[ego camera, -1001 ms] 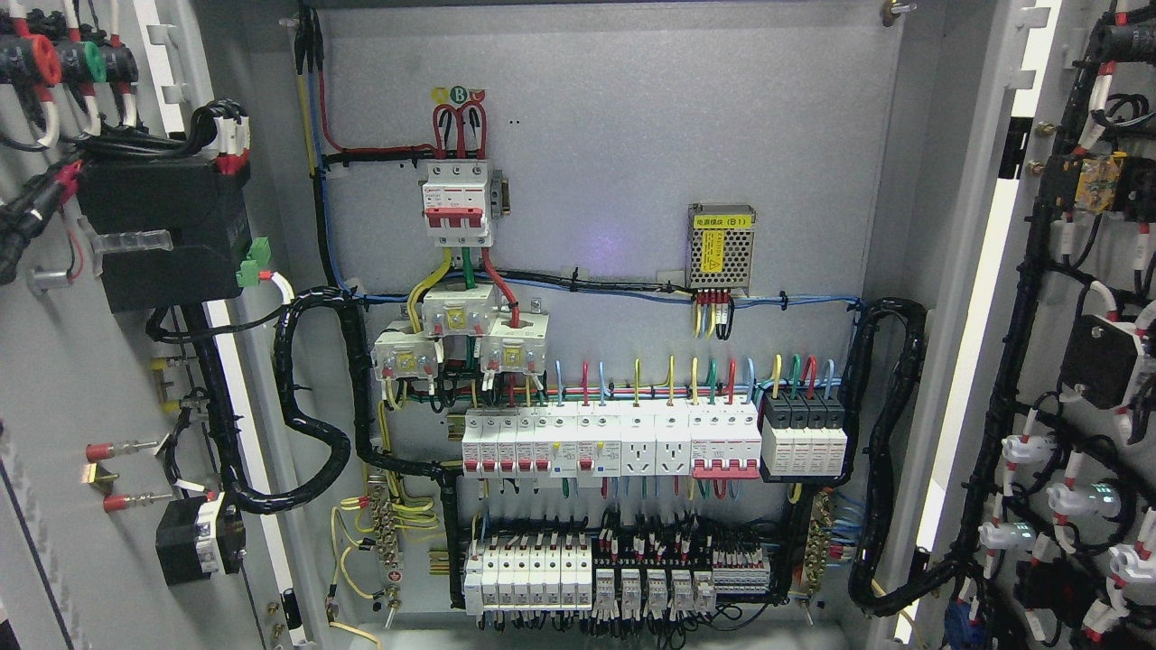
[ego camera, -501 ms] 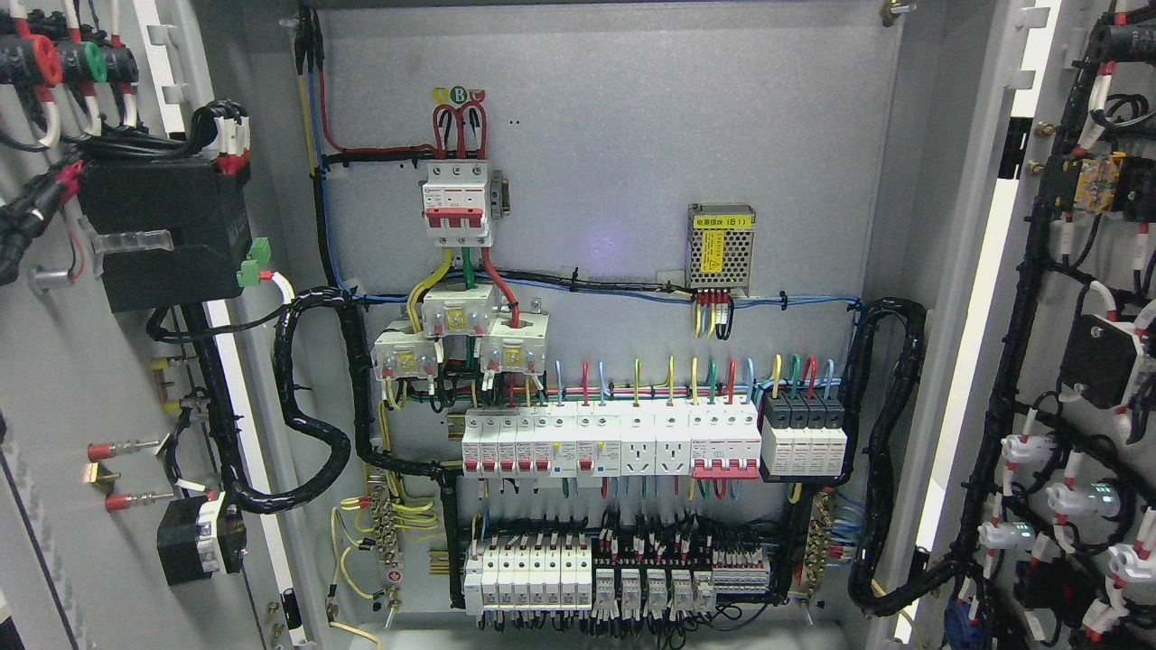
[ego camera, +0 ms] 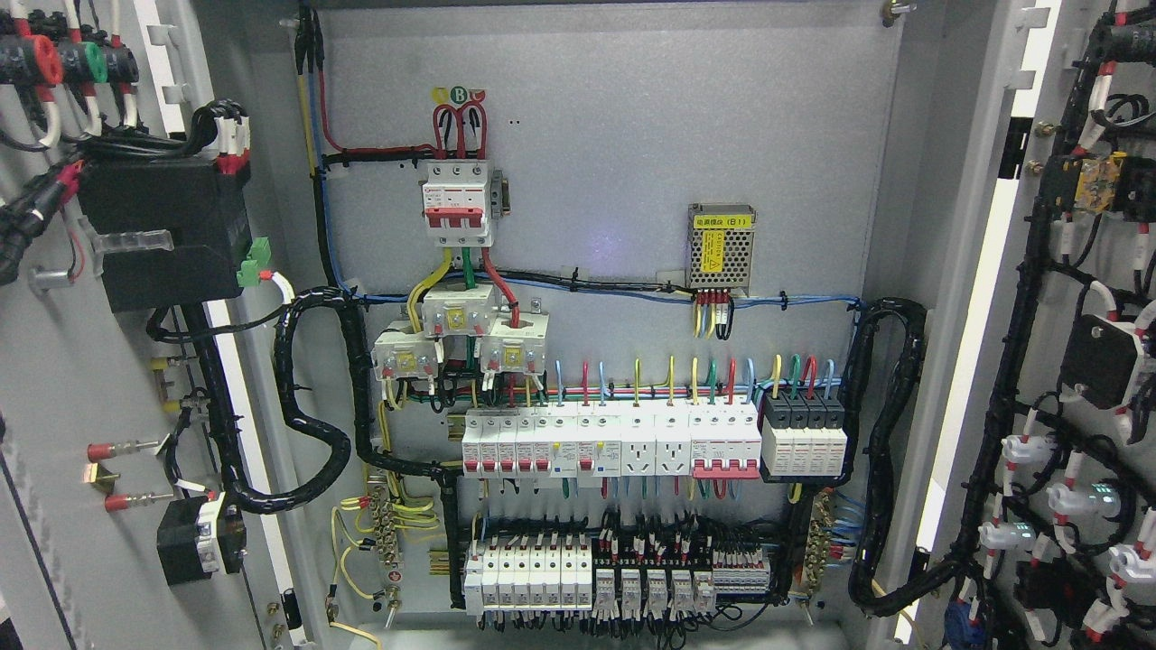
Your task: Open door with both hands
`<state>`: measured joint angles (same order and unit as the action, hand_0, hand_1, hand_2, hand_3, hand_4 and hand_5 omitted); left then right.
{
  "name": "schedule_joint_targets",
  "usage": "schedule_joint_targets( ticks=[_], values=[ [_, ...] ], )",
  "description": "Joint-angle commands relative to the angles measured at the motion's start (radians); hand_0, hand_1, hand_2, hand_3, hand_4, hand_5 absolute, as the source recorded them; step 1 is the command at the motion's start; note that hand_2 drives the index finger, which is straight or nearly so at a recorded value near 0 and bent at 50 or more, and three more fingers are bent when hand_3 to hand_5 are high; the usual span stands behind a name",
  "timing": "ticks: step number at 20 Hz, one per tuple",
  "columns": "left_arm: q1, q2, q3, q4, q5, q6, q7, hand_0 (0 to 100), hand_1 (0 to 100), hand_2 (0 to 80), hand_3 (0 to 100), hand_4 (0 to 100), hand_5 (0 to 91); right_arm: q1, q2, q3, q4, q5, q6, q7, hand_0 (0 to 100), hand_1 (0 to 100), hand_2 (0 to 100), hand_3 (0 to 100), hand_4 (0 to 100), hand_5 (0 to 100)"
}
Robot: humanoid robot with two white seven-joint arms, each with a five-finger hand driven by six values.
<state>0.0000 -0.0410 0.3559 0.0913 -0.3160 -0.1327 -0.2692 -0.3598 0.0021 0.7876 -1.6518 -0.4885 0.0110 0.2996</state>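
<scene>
**Cabinet, double-door: both leaves open, no hand in frame**

Item: electrical cabinet, seen from the head camera. The left door (ego camera: pixel 63 379) stood swung wide at the picture's left, its inner face turned to the camera and carrying a black box (ego camera: pixel 163 235), coloured terminals and a black cable loom (ego camera: pixel 307 433) that looped across to the back panel. The right door (ego camera: pixel 1084 361) stood likewise wide at the picture's right, its inner face hung with black wiring and white-capped lamps.

Contents exposed: grey back panel (ego camera: pixel 632 135); a red-handled main breaker (ego camera: pixel 458 203) at upper middle; a small perforated power supply (ego camera: pixel 720 246) to its right; a row of white breakers and sockets (ego camera: pixel 632 442) below; a lower row of relays and terminals (ego camera: pixel 614 578).

Change noted: practically none. Over the last second the doors, looms and panel kept the same places; at most the left door's lower fittings shifted by a hair. The swing appeared to have ended.

Hands: neither the left nor the right hand showed anywhere in the view, so the state of the fingers could not be told, nor whether they held a door edge outside the frame.

Assessment: with both leaves apart and the interior fully bared, the opening was judged complete or very nearly so.
</scene>
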Motion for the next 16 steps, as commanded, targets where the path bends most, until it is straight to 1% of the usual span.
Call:
schedule_joint_targets(
  ticks=[1, 4, 5, 6, 7, 8, 11, 12, 13, 15, 16],
  values=[
    [0.005, 0.0, 0.0, 0.004, 0.0, 0.001, 0.001, 0, 0, 0.0, 0, 4, 0.0, 0.096, -0.019, -0.085, -0.002, 0.073, -0.022, -0.016, 0, 0, 0, 0, 0, 0],
    [0.005, 0.0, -0.003, -0.005, -0.001, 0.001, -0.001, 0, 0, 0.0, 0, 4, 0.0, 0.145, -0.022, -0.102, -0.002, 0.088, -0.065, -0.02, 0, 0, 0, 0, 0, 0],
    [0.005, 0.0, -0.012, -0.021, -0.005, -0.004, -0.001, 0, 0, 0.0, 0, 4, 0.0, 0.156, -0.022, -0.114, -0.002, 0.088, -0.078, -0.02, 0, 0, 0, 0, 0, 0],
    [0.009, -0.002, -0.044, -0.06, -0.006, -0.004, -0.001, 0, 0, 0.0, 0, 4, 0.0, 0.169, -0.022, -0.125, -0.002, 0.09, -0.091, -0.02, 0, 0, 0, 0, 0, 0],
    [0.03, -0.008, -0.092, -0.115, -0.002, -0.004, -0.002, 0, 0, 0.0, 0, 4, 0.0, 0.183, -0.022, -0.136, -0.002, 0.09, -0.101, -0.02, 0, 0, 0, 0, 0, 0],
    [0.063, -0.011, -0.119, -0.186, 0.0, -0.005, -0.007, 0, 0, 0.0, 0, 4, 0.0, 0.196, -0.027, -0.148, -0.002, 0.09, -0.115, -0.02, 0, 0, 0, 0, 0, 0],
    [0.15, -0.014, -0.152, -0.417, 0.002, -0.002, -0.027, 0, 0, 0.0, 0, 4, 0.0, 0.226, -0.053, -0.177, -0.002, 0.091, -0.146, -0.02, 0, 0, 0, 0, 0, 0],
    [0.181, -0.011, -0.2, -0.491, 0.008, -0.002, -0.027, 0, 0, 0.0, 0, 4, 0.0, 0.231, -0.06, -0.186, -0.002, 0.094, -0.151, -0.02, 0, 0, 0, 0, 0, 0],
    [0.219, -0.011, -0.257, -0.575, 0.038, 0.002, -0.027, 0, 0, 0.0, 0, 4, 0.0, 0.239, -0.068, -0.195, -0.002, 0.108, -0.155, -0.02, 0, 0, 0, 0, 0, 0],
    [0.3, 0.006, -0.384, -0.779, 0.145, 0.018, -0.022, 0, 0, 0.0, 0, 4, 0.0, 0.268, -0.076, -0.227, -0.003, 0.14, -0.18, -0.03, 0, 0, 0, 0, 0, 0],
    [0.333, 0.024, -0.453, -0.877, 0.202, 0.04, -0.018, 0, 0, 0.0, 0, 4, 0.0, 0.284, -0.077, -0.234, -0.003, 0.154, -0.203, -0.033, 0, 0, 0, 0, 0, 0]
  ],
)
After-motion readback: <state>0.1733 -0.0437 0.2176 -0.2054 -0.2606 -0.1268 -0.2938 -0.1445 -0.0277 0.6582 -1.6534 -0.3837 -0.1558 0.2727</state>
